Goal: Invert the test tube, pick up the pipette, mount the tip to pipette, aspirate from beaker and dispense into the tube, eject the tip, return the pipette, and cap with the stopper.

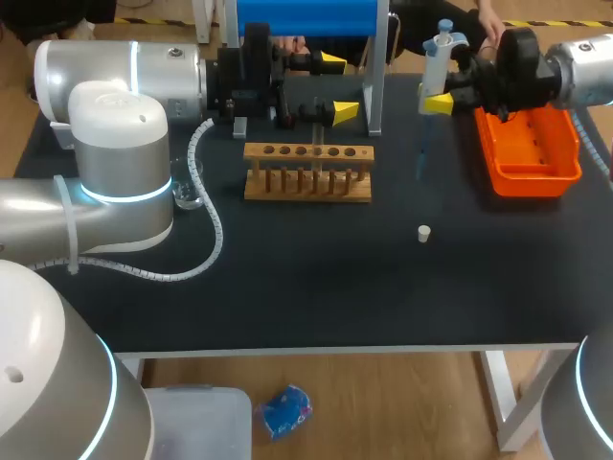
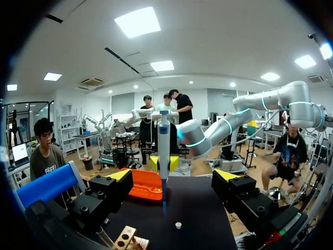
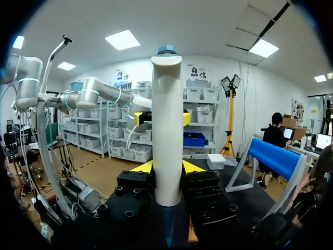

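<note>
The right gripper clamps the upright pipette beside the orange tray. The left gripper gapes wide, holding nothing, near the wooden rack.

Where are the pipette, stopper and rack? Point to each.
pipette [image 1: 438,67], head view, white upper body.
stopper [image 1: 423,233], head view, its top.
rack [image 1: 306,195], head view, base board.

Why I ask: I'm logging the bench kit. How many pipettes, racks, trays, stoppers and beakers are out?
pipette: 1
wooden rack: 1
orange tray: 1
stopper: 1
beaker: 1
Total: 5
</note>
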`<state>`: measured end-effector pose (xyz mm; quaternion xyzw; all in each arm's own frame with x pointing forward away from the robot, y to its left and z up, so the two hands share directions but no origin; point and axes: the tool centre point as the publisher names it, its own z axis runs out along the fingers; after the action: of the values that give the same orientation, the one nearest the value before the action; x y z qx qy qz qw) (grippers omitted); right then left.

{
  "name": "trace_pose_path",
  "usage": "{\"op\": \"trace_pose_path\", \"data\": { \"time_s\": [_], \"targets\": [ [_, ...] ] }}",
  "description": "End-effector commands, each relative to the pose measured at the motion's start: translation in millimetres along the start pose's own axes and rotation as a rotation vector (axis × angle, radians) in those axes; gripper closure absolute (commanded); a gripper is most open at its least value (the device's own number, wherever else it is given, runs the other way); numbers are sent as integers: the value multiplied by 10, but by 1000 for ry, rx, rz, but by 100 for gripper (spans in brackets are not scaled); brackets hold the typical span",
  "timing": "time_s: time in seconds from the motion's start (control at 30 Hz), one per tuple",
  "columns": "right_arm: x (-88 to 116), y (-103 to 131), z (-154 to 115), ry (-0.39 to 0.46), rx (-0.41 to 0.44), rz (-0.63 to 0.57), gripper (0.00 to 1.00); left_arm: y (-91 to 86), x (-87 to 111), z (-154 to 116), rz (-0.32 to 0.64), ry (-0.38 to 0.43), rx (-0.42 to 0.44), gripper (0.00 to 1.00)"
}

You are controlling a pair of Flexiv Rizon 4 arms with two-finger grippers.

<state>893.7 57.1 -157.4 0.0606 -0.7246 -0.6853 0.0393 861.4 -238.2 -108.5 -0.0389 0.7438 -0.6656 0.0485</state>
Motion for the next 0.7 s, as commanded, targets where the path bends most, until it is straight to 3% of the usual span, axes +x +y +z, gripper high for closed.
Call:
{"op": "trace_pose_path", "data": {
  "time_s": [0.03,0.27,0.7],
  "targets": [
    [12,11,-2,-2,3,0,100,9,4,7,1,-3,4,0],
    [-6,26,-26,60,-45,-32,100,9,4,7,1,-3,4,0],
    [-249,-19,-930,34,-105,-36,100,9,4,7,1,-3,4,0]
  ]
}}
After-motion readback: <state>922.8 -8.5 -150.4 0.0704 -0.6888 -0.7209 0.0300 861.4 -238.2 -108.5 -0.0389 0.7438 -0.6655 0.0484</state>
